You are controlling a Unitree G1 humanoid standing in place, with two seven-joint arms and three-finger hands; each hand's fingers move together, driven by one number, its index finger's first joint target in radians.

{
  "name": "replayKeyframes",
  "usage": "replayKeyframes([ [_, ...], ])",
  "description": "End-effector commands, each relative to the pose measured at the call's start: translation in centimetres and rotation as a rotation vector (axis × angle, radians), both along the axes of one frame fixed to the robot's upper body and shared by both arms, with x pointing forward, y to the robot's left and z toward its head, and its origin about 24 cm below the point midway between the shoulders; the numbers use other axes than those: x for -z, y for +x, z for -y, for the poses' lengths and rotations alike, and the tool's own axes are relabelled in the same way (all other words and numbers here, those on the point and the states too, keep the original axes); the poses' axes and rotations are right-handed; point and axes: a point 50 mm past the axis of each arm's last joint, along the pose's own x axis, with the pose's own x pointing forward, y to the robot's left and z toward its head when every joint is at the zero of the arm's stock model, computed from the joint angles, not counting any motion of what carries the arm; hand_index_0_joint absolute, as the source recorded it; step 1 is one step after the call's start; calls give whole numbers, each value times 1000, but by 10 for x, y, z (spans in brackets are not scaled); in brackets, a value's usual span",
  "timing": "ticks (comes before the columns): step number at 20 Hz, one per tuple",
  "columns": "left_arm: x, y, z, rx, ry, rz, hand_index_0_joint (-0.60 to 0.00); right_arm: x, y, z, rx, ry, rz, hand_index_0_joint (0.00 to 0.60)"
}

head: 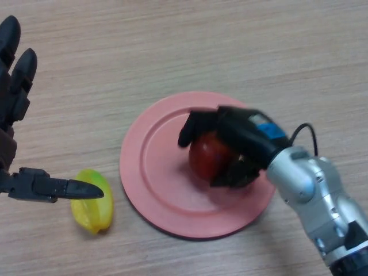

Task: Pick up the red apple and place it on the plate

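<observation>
The red apple [208, 156] rests on the pink plate [155, 172], right of its middle. My right hand [238, 135] comes in from the lower right and is curled round the apple, fingers over its top and left side, thumb below it at the right. My left hand [17, 98] is at the left edge with fingers straight, its thumb [69, 188] pointing right toward the yellow fruit.
A yellow-green starfruit [93, 202] lies on the wooden table [230, 46] just left of the plate, well below the tip of my left thumb.
</observation>
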Motion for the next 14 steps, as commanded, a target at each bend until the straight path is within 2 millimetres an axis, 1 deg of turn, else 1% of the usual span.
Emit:
replayKeyframes([
  [1,-33,-15,-8,-51,41,223,0,-31,-2,-1,-9,105,130,600],
  [3,-32,-14,-8,-54,41,227,0,-29,-5,-2,-6,93,117,400],
  [4,-31,-14,-8,-64,50,227,0,-27,-6,-4,-5,80,111,249],
  [5,-30,-13,-8,-75,61,226,0,-27,-8,-5,-3,76,109,150],
  [6,-26,-9,-7,-103,101,205,0,-31,-11,-8,4,119,91,1],
  [7,-25,-9,-7,-106,109,200,0,-35,-11,-8,11,163,72,0],
  [8,-25,-9,-5,-111,127,197,0,-47,-13,-5,28,253,26,0],
  [9,-26,-9,-5,-108,128,197,0,-52,-14,-3,38,295,4,0],
  [10,-27,-9,-4,-103,129,200,0,-67,-15,6,63,402,-23,0],
  [11,-28,-9,-3,-102,130,201,0,-72,-16,12,78,439,-41,0],
  [12,-29,-9,-2,-90,132,200,0,-82,-20,27,104,515,-66,0],
  [13,-30,-9,0,-77,129,199,0,-87,-22,35,118,553,-69,0],
  [14,-31,-11,3,-47,133,191,0,-93,-29,51,132,619,-63,0],
])
